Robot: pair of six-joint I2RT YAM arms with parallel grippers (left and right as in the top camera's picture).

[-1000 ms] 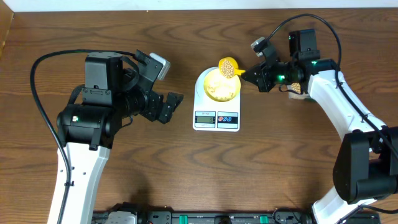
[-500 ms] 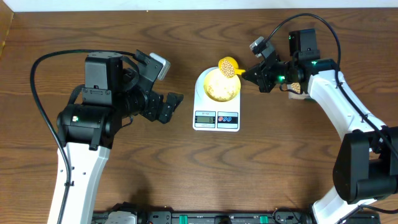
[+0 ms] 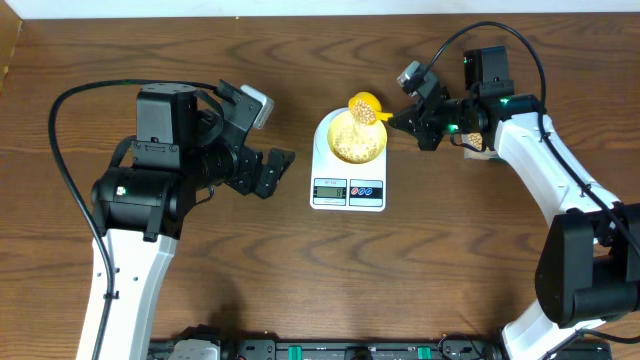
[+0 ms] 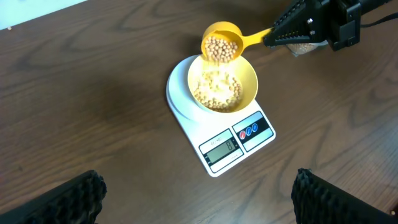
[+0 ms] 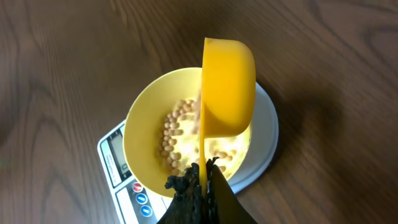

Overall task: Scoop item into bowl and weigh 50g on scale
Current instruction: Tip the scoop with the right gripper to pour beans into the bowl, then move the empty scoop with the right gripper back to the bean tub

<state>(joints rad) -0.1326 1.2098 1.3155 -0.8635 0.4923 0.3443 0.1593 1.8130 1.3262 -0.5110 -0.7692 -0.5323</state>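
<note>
right gripper [image 3: 398, 118] clamping shut on yellow scoop [image 3: 366, 107] handle, tipping soybeans [image 4: 215, 93] into pale yellow bowl [image 4: 249, 79] sitting on scale [image 3: 347, 190] | left gripper [image 3: 275, 172] gaping wide, empty, well apart from scale | beans likely behaving light, hard, free-rolling: tilting gently by handle

Colour notes for you:

- Beans [image 4: 214, 92]: tan-beige, the same in bowl and scoop.
- Bowl [image 4: 250, 76]: pale yellow.
- Scoop [image 4: 222, 43]: a brighter, deeper yellow.
- Scale [image 4: 179, 99]: white, with a grey display [image 4: 222, 147] and three buttons [image 4: 250, 130], one red and two blue.
- Table [image 4: 93, 93]: dark brown with streaky wood grain.
- Arms [image 3: 130, 280]: white links and black joints. You can spot a green light [image 3: 507, 100] on the right one.
</note>
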